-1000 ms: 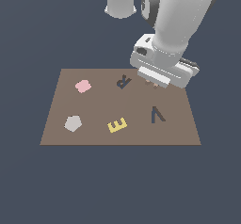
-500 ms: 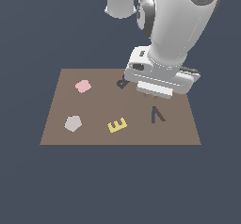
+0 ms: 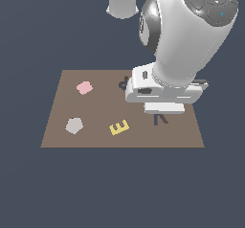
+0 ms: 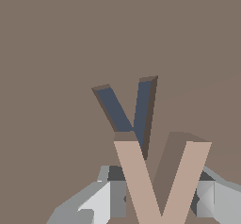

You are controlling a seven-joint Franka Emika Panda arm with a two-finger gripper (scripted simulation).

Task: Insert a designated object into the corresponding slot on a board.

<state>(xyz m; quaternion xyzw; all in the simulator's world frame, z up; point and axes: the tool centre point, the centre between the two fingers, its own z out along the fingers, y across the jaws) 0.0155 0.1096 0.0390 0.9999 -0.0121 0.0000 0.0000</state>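
Observation:
In the wrist view my gripper (image 4: pixel 160 200) is shut on the designated object (image 4: pixel 160 180), a light tan V-shaped piece held upright between the grey fingers (image 4: pixel 109 197). The slot (image 4: pixel 126 110), a dark V-shaped recess in the board (image 4: pixel 56 77), lies just beyond the piece, offset from it, and the piece hangs above the board. In the exterior view the arm's white hand (image 3: pixel 162 90) covers the fingers and the piece. Most of the dark slot (image 3: pixel 161 119) shows below the hand on the board (image 3: pixel 62 136).
A pink blob (image 3: pixel 84 87), a grey pentagon (image 3: pixel 73 125) and a yellow E (image 3: pixel 118 127) lie on the board toward the exterior view's left. A dark R shape (image 3: pixel 123 84) is half hidden by the hand. Dark floor surrounds the board.
The hand has come down and nearer the board's front over the slot. It now covers only the top tip of the slot and part of the R shape.

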